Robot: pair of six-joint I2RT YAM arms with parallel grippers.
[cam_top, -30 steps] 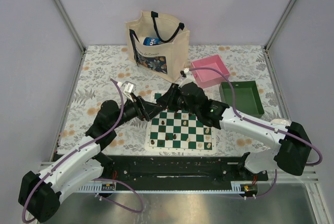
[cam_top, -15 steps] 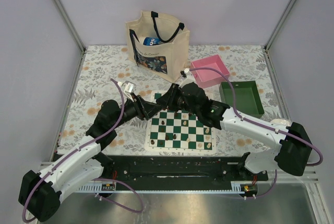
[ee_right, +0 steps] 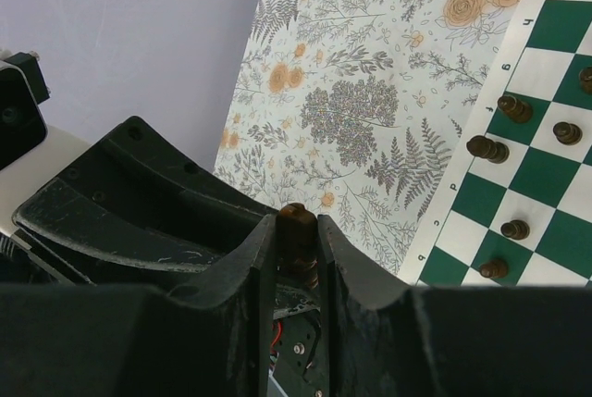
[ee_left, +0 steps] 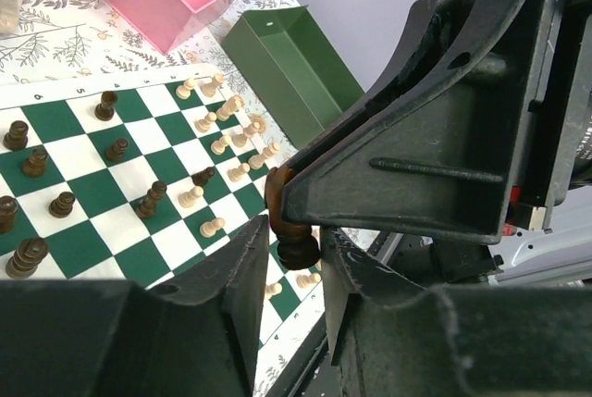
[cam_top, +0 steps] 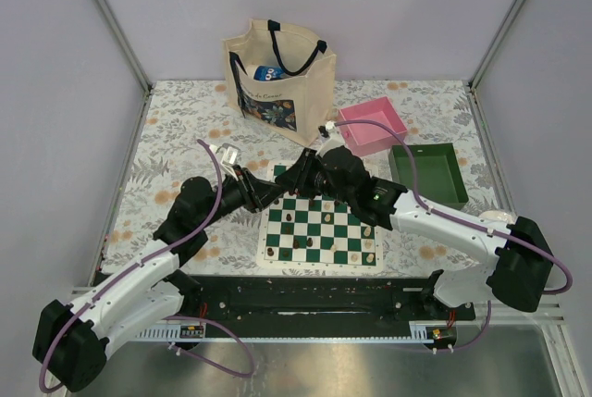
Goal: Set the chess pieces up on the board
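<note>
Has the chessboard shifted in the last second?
No. The board sits as before, its near edge the same gap from the black base rail.

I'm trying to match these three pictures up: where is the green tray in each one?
Top external: green tray at the right edge, right of the chessboard.
Left wrist: upper middle, right of the pink tray.
Right wrist: not in it.
Shared landmark: the chessboard, in all three.

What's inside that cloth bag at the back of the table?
Looking into the open top of the cloth tote bag, you can see one blue item with white markings. The bag's walls hide everything lower down, so I cannot say what else it holds.
</note>
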